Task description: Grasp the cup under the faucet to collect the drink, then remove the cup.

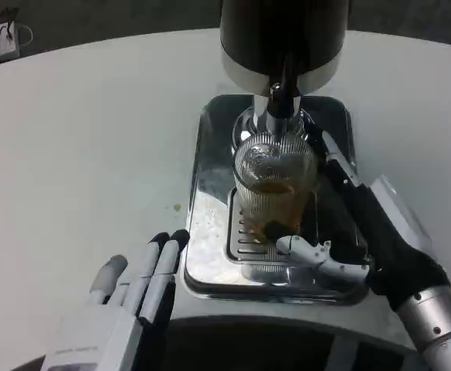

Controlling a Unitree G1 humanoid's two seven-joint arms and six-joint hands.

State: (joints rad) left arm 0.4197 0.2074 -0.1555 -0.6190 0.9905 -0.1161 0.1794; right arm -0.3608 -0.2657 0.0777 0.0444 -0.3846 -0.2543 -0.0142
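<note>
Cup [274, 189]: one, under faucet [281, 99], right hand [341, 232] open around it, not yet gripping; left hand [137, 290] empty, fingers straight.

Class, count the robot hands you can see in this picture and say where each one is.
2. The left robot hand is at the bottom left, beside the metal tray. The right robot hand reaches over the tray's right side, fingers open around the ribbed glass cup under the faucet.

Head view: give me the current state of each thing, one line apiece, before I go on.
cup: upright on the drip tray under the faucet, partly filled with amber drink.
faucet: directly above the cup's mouth; flow cannot be made out.
drip tray: flat on the table, wet-looking.
right hand: open around the cup, not yet closed on it.
left hand: held above the table beside the tray, holding nothing.
</note>
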